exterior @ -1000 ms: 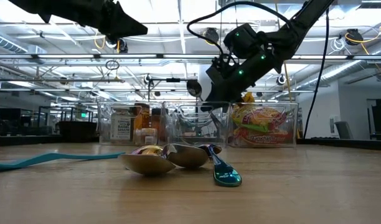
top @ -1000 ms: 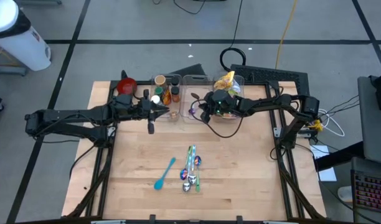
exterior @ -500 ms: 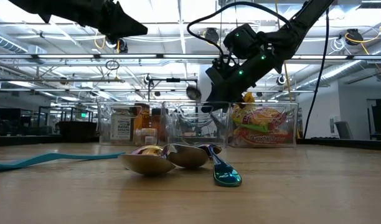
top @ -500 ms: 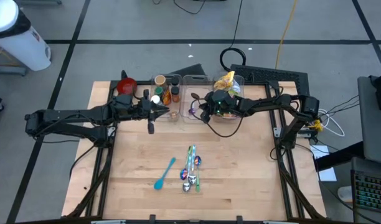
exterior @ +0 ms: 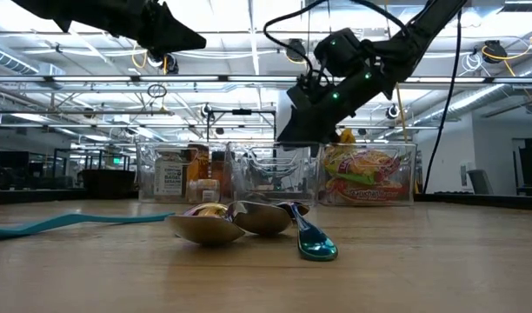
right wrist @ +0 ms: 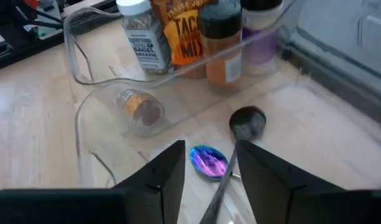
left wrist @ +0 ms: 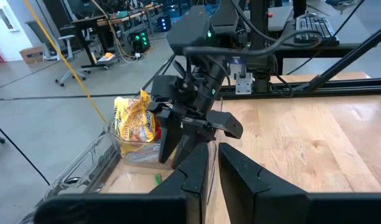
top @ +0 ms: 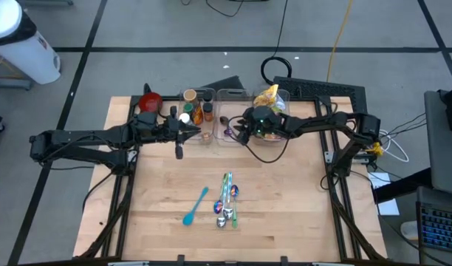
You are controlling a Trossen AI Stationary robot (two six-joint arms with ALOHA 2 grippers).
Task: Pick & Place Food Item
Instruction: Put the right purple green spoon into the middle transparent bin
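Note:
My right gripper [right wrist: 209,149] hangs open over the middle clear container [top: 232,111] at the table's far side. Inside the container lie a dark spoon [right wrist: 248,121] and a spoon with a shiny blue-purple bowl [right wrist: 208,160]. The dark spoon's handle [right wrist: 220,186] runs back between my open fingers. Snack bags [top: 269,96] fill the container to the right, and spice jars [top: 198,107] fill the one to the left. My left gripper [top: 193,133] waits slightly open, raised in front of the spice container. My right gripper has its open fingers on either side of the dark spoon's handle [right wrist: 220,186], pointing slantwise down into the container. Whether a finger touches the handle I cannot tell. The spoon's bowl [right wrist: 248,121] lies on the container floor.
Several metal spoons [top: 226,201] and a teal spoon [top: 195,207] lie near the table's middle. A red bowl [top: 150,100] stands at the far left. The bare wooden tabletop [top: 285,199] stretches across the near half.
My right gripper has opened while staying over the middle container. The spoon whose round bowl showed just beside its fingers in the low view has dropped out of that spot into the container.

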